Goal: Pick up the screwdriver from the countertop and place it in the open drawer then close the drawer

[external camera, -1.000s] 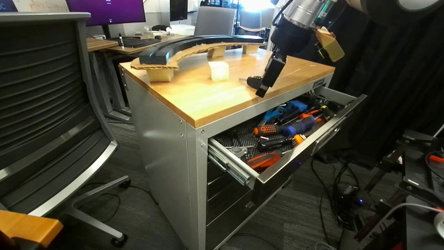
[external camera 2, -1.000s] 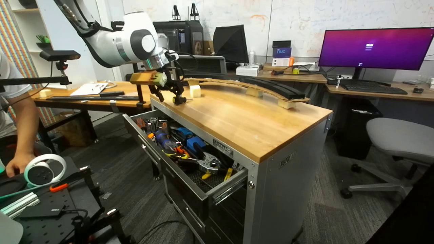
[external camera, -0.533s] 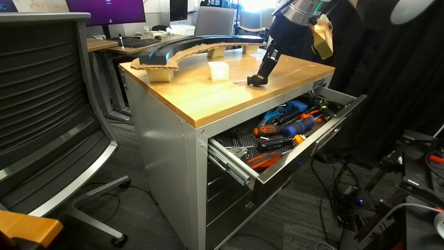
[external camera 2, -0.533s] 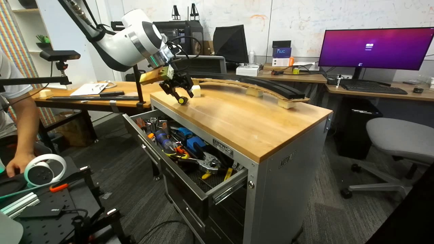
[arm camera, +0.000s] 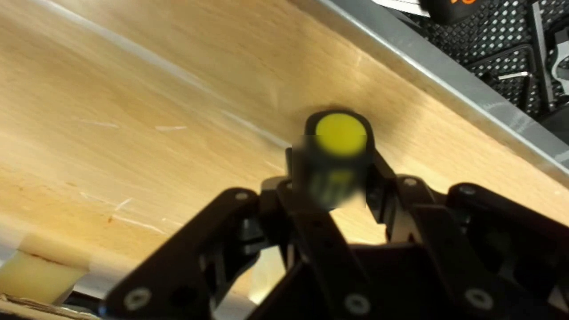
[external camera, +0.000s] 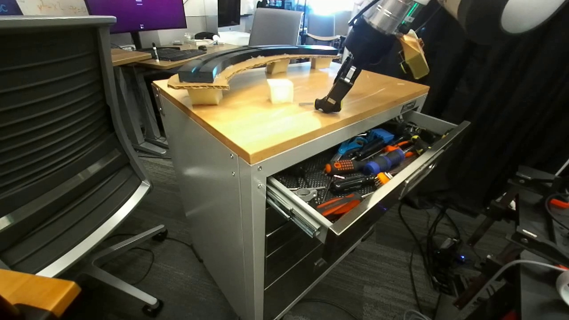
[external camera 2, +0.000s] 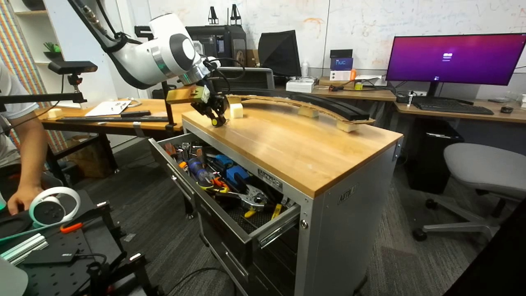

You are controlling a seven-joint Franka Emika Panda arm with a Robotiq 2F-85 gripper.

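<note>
The screwdriver lies low at the countertop point(external camera: 266, 129), its thin shaft point(external camera: 306, 104) pointing away from the drawer side. Its dark handle ends in a round yellow cap point(arm camera: 341, 133), visible in the wrist view and in an exterior view, the cap point(external camera 2: 215, 122). My gripper point(external camera: 330, 105) reaches down at a slant near the front edge, shut on the handle, with one finger on either side. Whether the handle still touches the wood I cannot tell. Just below, the grey drawer point(external camera: 373, 200) stands pulled out, full of tools.
Behind the gripper a pale foam block point(external camera: 281, 91) stands on the wood. A long curved black rail point(external camera: 249, 61) on cardboard and foam supports runs along the back of the top. An office chair point(external camera: 62, 124) is beside the cabinet.
My gripper has come inward over the countertop onto the screwdriver's handle. Its spread fingers have closed around it. The drawer has stayed where it was.
</note>
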